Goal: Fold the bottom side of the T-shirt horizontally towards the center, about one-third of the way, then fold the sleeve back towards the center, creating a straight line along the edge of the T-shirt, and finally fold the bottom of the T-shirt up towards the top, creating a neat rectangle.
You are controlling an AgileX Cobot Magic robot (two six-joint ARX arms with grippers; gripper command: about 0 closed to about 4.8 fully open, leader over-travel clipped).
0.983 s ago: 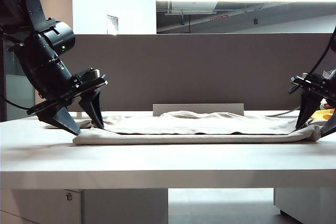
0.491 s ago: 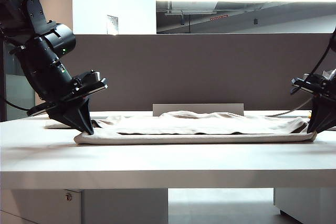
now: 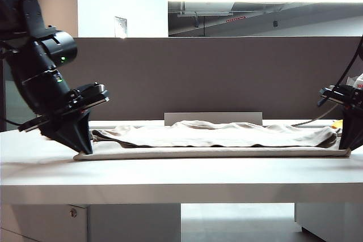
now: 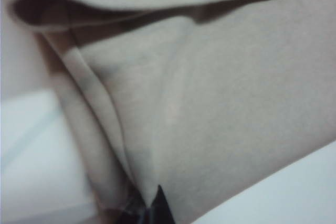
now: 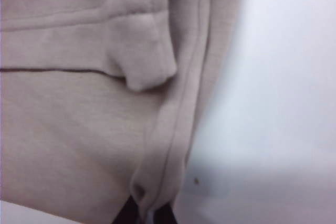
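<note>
The beige T-shirt [image 3: 221, 135] lies stretched across the white table [image 3: 181, 171], a rumpled upper layer resting on a flat, taut lower layer. My left gripper [image 3: 85, 149] points down at the shirt's left end and is shut on the fabric. In the left wrist view its dark tips [image 4: 149, 209] pinch a fold of the T-shirt [image 4: 220, 93]. My right gripper [image 3: 347, 144] is at the shirt's right end. In the right wrist view it [image 5: 152, 212] is shut on a stitched hemmed edge [image 5: 181, 103], with a folded flap [image 5: 142, 51] beside it.
A grey partition [image 3: 215, 75] stands behind the table, with a low pale panel [image 3: 213, 118] in front of it. A bit of yellow [image 3: 338, 123] shows at the far right behind the right gripper. Bare white tabletop [image 5: 273, 103] lies beside the shirt's right end.
Both grippers were open astride the shirt's ends and have shut on the fabric. The left gripper has since shifted left, and the shirt's lower layer is drawn out flat and longer.
</note>
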